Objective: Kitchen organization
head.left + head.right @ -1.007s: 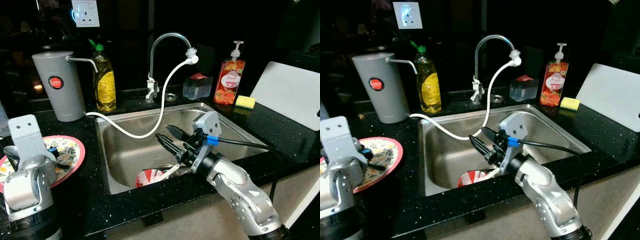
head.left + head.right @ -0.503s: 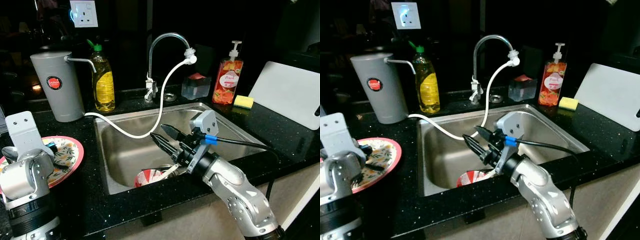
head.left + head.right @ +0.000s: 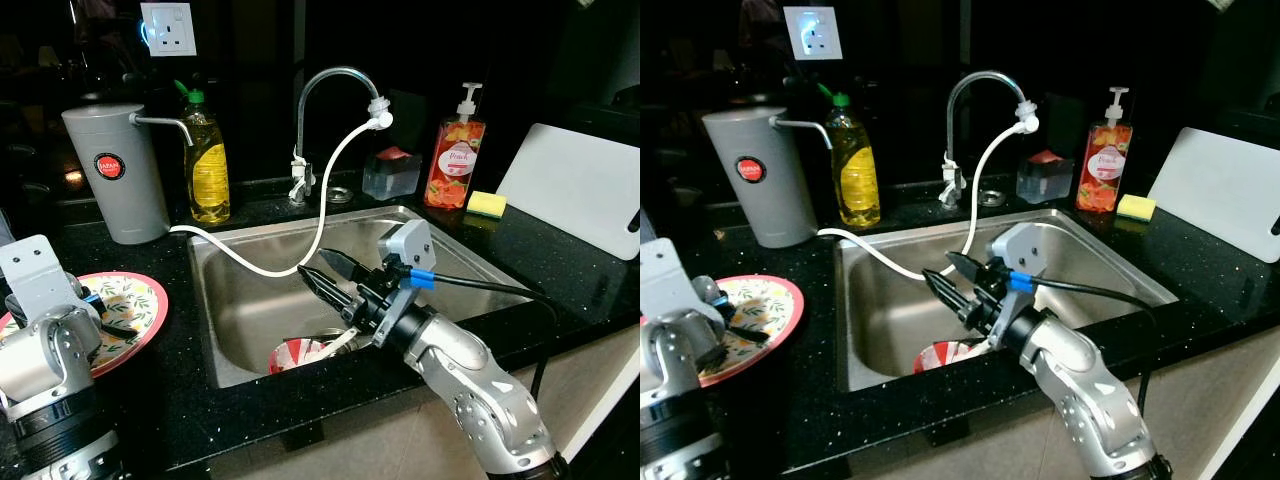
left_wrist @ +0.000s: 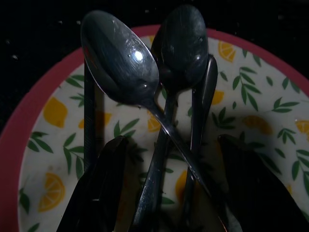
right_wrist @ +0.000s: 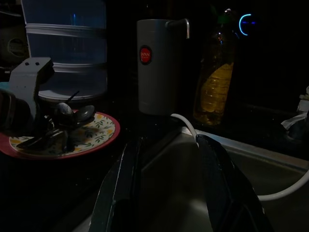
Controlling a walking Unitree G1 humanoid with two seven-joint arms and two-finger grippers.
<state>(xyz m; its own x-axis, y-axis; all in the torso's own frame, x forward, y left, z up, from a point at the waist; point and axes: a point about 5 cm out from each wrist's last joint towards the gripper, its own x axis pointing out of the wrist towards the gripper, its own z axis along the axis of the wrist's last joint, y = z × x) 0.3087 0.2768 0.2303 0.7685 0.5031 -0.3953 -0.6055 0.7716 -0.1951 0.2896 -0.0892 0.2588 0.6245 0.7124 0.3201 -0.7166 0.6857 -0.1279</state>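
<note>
I see the black counter [image 3: 560, 250] running across the scene, with the steel sink [image 3: 250, 300] sunk in its middle. At the far edge the tap [image 3: 335, 85] arches over the basin, and a white hose [image 3: 320, 215] runs from its spout down across the basin's far left corner to the grey dispenser [image 3: 118, 170] at far left. A white cutting board [image 3: 580, 190] leans at far right.

My right gripper [image 3: 325, 278] hangs over the middle of the basin, its two black fingers spread apart and holding nothing. Below it, at the near side of the basin, lies a red-and-white bowl [image 3: 297, 355].

On the counter to the left of the sink sits the lemon-print plate [image 4: 43, 125] with a red rim. My left gripper [image 4: 169, 150] is just above it, fingers open on either side of the handles of the spoons [image 4: 123, 60] lying on the plate, not closed on them.

The yellow soap bottle [image 3: 208, 160] stands beside the dispenser; a red pump bottle [image 3: 458, 155] and a yellow sponge [image 3: 488, 204] sit far right.
</note>
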